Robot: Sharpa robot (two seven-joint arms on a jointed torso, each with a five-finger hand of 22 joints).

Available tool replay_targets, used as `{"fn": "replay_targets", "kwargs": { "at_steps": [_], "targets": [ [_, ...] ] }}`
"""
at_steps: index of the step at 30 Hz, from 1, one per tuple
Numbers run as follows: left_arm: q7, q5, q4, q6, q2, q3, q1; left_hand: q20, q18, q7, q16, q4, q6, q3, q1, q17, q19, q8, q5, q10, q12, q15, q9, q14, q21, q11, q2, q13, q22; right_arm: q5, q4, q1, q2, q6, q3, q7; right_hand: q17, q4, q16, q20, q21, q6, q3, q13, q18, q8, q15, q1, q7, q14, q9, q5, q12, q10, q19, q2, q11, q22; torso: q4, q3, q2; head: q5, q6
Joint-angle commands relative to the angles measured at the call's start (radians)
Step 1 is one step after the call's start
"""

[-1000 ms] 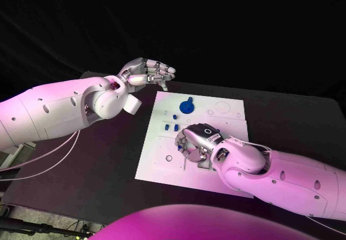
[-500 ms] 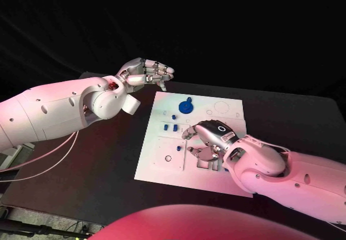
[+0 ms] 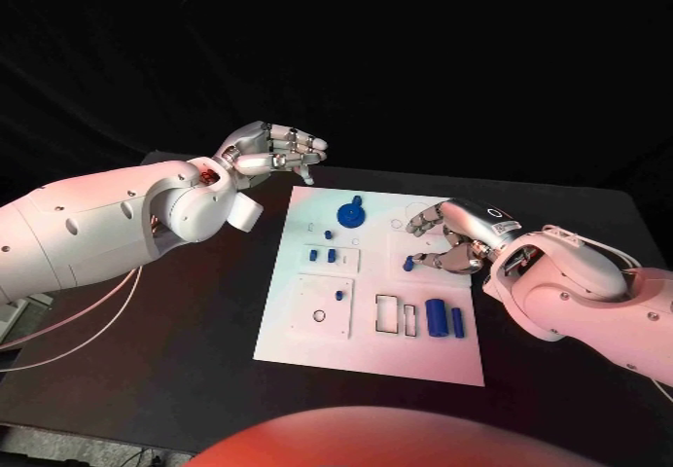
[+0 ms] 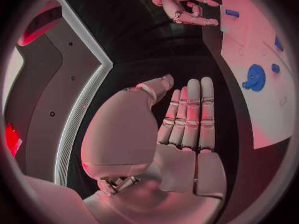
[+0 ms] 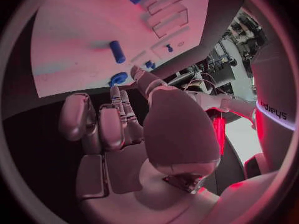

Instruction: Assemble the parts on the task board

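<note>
Head view: we see the right hand [image 3: 456, 238] over the task board [image 3: 368, 350] near the bench's far edge, its fingers curled beside a small blue part [image 3: 408, 264]; whether they pinch it, we cannot tell. Two blue cylinders [image 3: 446, 317] lie by the rectangular slots [image 3: 394, 313], and a blue gear [image 3: 352, 211] sits toward the board's far edge. The left hand [image 3: 275, 148] hovers off the board, fingers bent, holding nothing. We judge a reach to grasp the small blue part under way; next comes closing the right hand on it.
</note>
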Motion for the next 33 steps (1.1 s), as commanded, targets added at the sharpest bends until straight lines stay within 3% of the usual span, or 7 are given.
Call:
{"fn": "replay_targets", "kwargs": {
  "at_steps": [1,5,18,21,29,33],
  "targets": [
    [0.018,0.006,0.003,0.005,0.002,0.001,0.001,0.005,0.014,0.001,-0.005,-0.001,-0.007,-0.002,-0.007,-0.001,0.005,-0.001,0.002,-0.006,0.005,0.007,-0.001,-0.002,-0.005,-0.002,-0.001,0.0,-0.001,0.035,-0.024,0.002,0.004,0.062,-0.001,0.037,-0.002,0.009,-0.003,0.001,-0.006,-0.005,-0.036,-0.001,0.013,-0.008,0.005,0.019,0.0,-0.001,-0.004,-0.003,0.005,-0.008,-0.006,0.008,0.0,0.081,-0.0005,-0.0006,0.001,-0.005,0.004],
    [0.019,0.006,0.005,0.004,0.001,0.001,0.001,0.005,0.014,0.001,-0.005,-0.002,-0.007,-0.002,-0.006,-0.001,0.005,-0.001,0.002,-0.006,0.006,0.007,-0.001,-0.002,-0.005,-0.002,-0.001,0.0,-0.001,0.018,-0.049,-0.001,0.016,0.102,-0.004,0.039,0.001,0.023,-0.001,0.001,-0.009,-0.01,-0.07,-0.002,0.013,-0.016,0.006,0.041,-0.005,0.0,-0.009,-0.002,0.008,-0.024,-0.004,0.018,0.002,0.081,-0.0034,0.0021,0.003,-0.002,0.006],
    [0.024,0.006,0.006,-0.002,0.001,0.001,0.001,0.005,0.014,0.001,-0.005,-0.003,-0.007,-0.002,-0.005,-0.001,0.006,0.0,0.002,-0.006,0.007,0.006,-0.001,-0.002,-0.006,-0.002,0.0,0.0,-0.002,0.005,-0.087,-0.019,0.057,0.16,-0.01,0.034,0.014,0.04,0.009,-0.005,0.018,0.028,-0.042,0.003,0.007,-0.004,-0.002,0.062,-0.004,0.005,-0.014,0.002,0.047,0.033,0.013,0.039,-0.008,0.094,0.0012,0.0011,0.002,-0.002,-0.001],
    [0.024,0.006,0.006,-0.003,0.001,0.001,0.001,0.004,0.014,0.001,-0.005,-0.003,-0.006,-0.002,-0.004,-0.001,0.007,0.001,0.003,-0.006,0.008,0.006,-0.001,-0.002,-0.006,-0.003,0.001,0.0,-0.002,0.006,-0.092,-0.021,0.064,0.165,-0.011,0.033,0.018,0.048,0.013,-0.008,0.032,0.042,-0.006,0.003,0.004,-0.002,-0.005,0.056,-0.005,0.007,-0.019,0.004,0.051,0.065,0.02,0.037,-0.011,0.102,0.0011,0.0008,0.002,-0.001,-0.003],
    [0.022,0.006,0.006,-0.003,-0.001,0.001,0.001,0.004,0.014,0.001,-0.005,-0.003,-0.006,-0.002,-0.004,-0.001,0.007,0.001,0.003,-0.006,0.008,0.006,-0.001,-0.002,-0.006,-0.003,0.001,0.0,-0.002,0.007,-0.101,-0.024,0.075,0.159,-0.012,0.038,0.028,0.066,0.023,-0.016,0.065,0.106,0.197,0.002,-0.003,0.018,-0.013,0.038,-0.01,0.011,-0.02,-0.048,0.023,0.149,0.035,0.027,-0.022,0.123,-0.0018,-0.0001,0.002,0.002,-0.006],
    [0.021,0.006,0.006,-0.002,-0.002,0.001,0.001,0.004,0.014,0.001,-0.005,-0.003,-0.006,-0.002,-0.004,-0.001,0.007,0.001,0.003,-0.006,0.008,0.006,-0.001,-0.002,-0.006,-0.003,0.001,0.0,-0.002,0.004,-0.105,-0.025,0.077,0.161,-0.012,0.035,0.028,0.063,0.024,-0.019,0.072,0.119,0.233,0.003,-0.004,0.027,-0.016,0.028,-0.012,0.011,-0.015,-0.051,0.016,0.167,0.038,0.021,-0.025,0.128,-0.0019,0.0,0.002,0.002,-0.008]
  ]
}}
